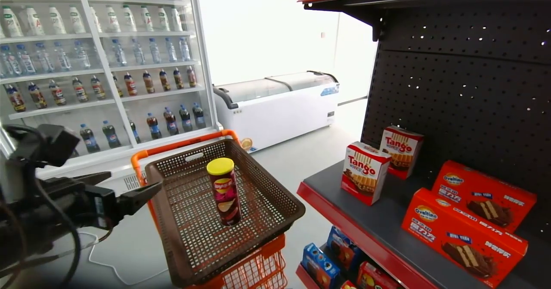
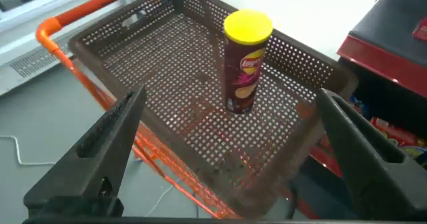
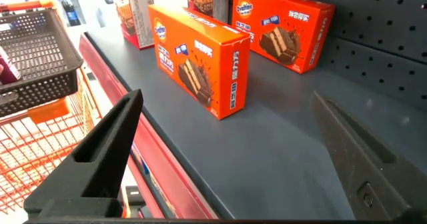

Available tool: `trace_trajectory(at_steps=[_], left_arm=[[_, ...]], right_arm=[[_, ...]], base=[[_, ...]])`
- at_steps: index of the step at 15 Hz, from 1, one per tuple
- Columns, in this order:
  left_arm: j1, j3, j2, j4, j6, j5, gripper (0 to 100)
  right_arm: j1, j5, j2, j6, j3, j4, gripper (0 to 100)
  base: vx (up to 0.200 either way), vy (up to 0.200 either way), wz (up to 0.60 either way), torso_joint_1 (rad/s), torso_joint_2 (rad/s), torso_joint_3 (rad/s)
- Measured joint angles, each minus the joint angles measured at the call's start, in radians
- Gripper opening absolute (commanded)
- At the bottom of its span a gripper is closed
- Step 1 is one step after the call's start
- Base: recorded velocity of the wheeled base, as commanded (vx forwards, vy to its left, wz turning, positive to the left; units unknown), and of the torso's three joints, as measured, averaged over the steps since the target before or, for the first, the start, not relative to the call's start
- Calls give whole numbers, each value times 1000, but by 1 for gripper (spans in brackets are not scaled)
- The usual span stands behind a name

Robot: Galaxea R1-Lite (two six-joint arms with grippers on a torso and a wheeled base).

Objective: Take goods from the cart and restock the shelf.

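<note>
– Left gripper (image 1: 135, 180) nearest: jaws spread wide, nothing held, near the basket (image 1: 258, 239) rim. Chip can (image 1: 224, 192) stands upright mid-basket, apart from every wall.
– Right one?
– Right gripper (image 3: 227, 99) wide open too, empty, above the shelf (image 3: 280, 164) by the orange boxes (image 3: 200, 57).
– Approach?
– Square the jaws on the can's middle, below the lid, and close gently. It is a tall, narrow cylinder, probably slick cardboard, so a knock would tip it. Lift clear of the rim before swinging.
– Surfaces?
– Yellow plastic lid, glossy wrap. Basket is brown perforated plastic on an orange wire cart (image 1: 258, 269). Shelf deck is smooth dark grey with a red lip and pegboard back. Bare deck between the wafer boxes (image 1: 365, 172) and the orange ones suits landing.
</note>
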Motion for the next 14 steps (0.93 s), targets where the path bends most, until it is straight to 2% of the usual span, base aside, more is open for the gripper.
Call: trace_trajectory(at_steps=[3,8,10,14], left_arm=[[-27,-11,233,-167,-1,-17,100],[-33,-27,526,-426,-1,-23,100],[-33,-56,624,-481,-2,-44,100],[-37,-157,767,-533,0,-83,100]], right_arm=[[0,-1,0,0,0,0,100],[1,0,0,1,0,0,100],[1,0,0,0,0,0,100],[1,0,0,0,0,0,100]], base=[[0,0,0,0,0,0],[0,0,0,0,0,0],[0,0,0,0,0,0],[0,0,0,0,0,0]])
